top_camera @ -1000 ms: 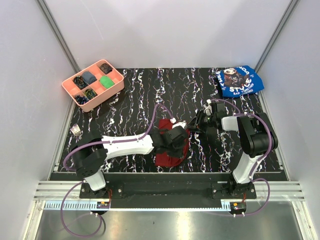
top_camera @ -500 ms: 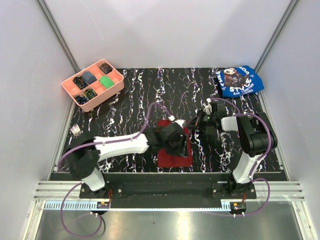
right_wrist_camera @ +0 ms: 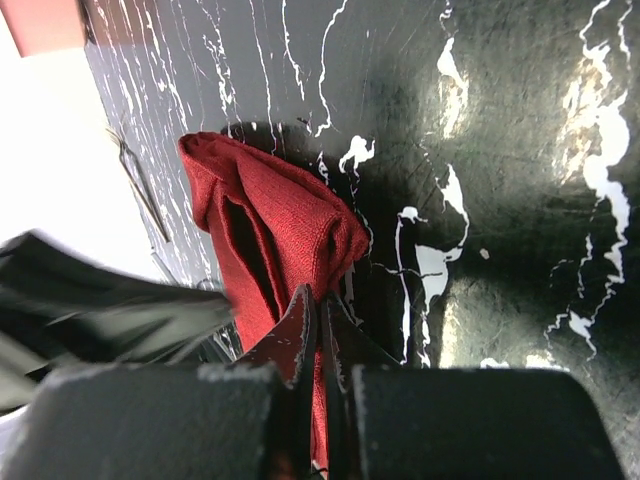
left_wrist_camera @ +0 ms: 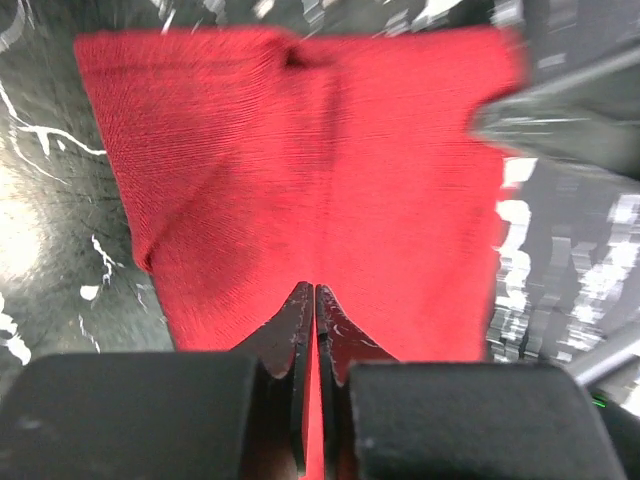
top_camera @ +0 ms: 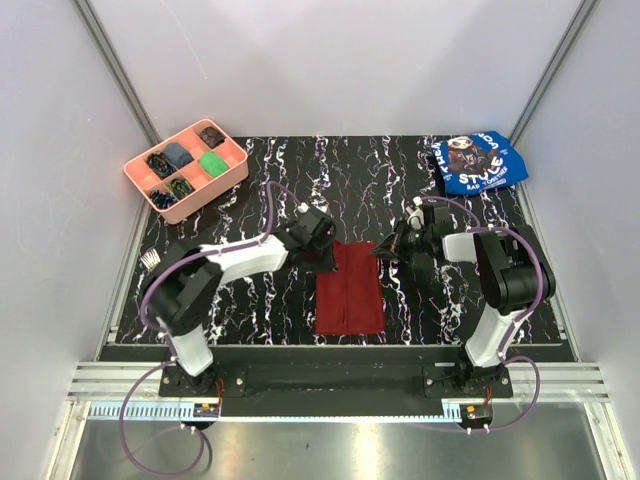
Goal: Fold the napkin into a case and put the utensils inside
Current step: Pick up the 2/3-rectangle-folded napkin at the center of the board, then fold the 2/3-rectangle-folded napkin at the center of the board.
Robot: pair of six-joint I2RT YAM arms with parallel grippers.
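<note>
- One napkin, dark red, lies flat as a narrow layered rectangle at the near middle of the tabletop, long side running front to back.
- One left hand sits at the far left corner of the napkin. The left wrist view shows its fingers pressed together over the flat cloth, so it is closed but not holding the napkin.
- One right hand sits at the far right corner of the napkin. The right wrist view shows its fingers closed, pinching a bunched, lifted fold of the red cloth.
- Two arms meet over the far end of the napkin, their hands near each other but apart.
- Few utensils in silver metal lie at the left edge of the tabletop, well apart from the napkin. They are too small to count.
- One pink tray with compartments of small items stands at the far left corner.
- One blue cloth with white lettering lies crumpled at the far right corner.
</note>
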